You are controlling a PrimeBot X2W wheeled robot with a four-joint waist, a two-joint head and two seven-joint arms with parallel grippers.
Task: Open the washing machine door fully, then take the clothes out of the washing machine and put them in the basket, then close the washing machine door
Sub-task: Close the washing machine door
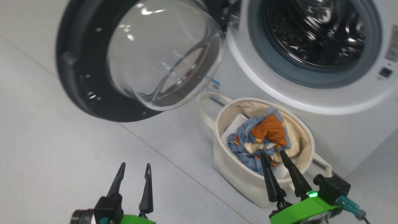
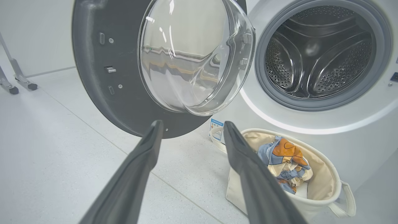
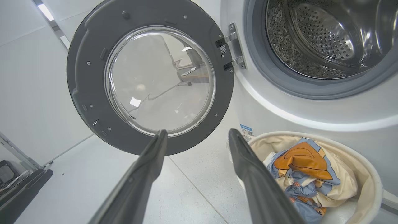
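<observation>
The washing machine door (image 1: 161, 53) stands swung wide to the left of the washing machine (image 1: 342, 133), its black rim and glass bowl hanging over the floor (image 1: 62, 155), so the first step looks done. The drum (image 1: 314, 31), as far as both wrist views reach into it, shows bare perforated steel and no fabric. Something low behind the front lip could be hidden, but I judge it emptied. The clothes (image 1: 264, 133), blue with orange and cream patches, lie bunched inside the basket (image 1: 236, 174), which sits on the floor against the foot of the washer, below the drum and just right of the open door. A white sheet (image 1: 233, 127) lies under them.

The right pincer (image 1: 272, 153) hovers at the basket's near rim, its two fingers parted with nothing between them. In the head view its tips stand over the heap, and I cannot tell whether they touch it. The left pincer (image 1: 136, 165) is likewise spread and empty, over bare floor below the door, pointing towards its lower rim.

What is left, by my reading, is the last step alone: swinging the door round and pressing it shut over the drum. The left pincer is the nearer of the two to the door's free edge
</observation>
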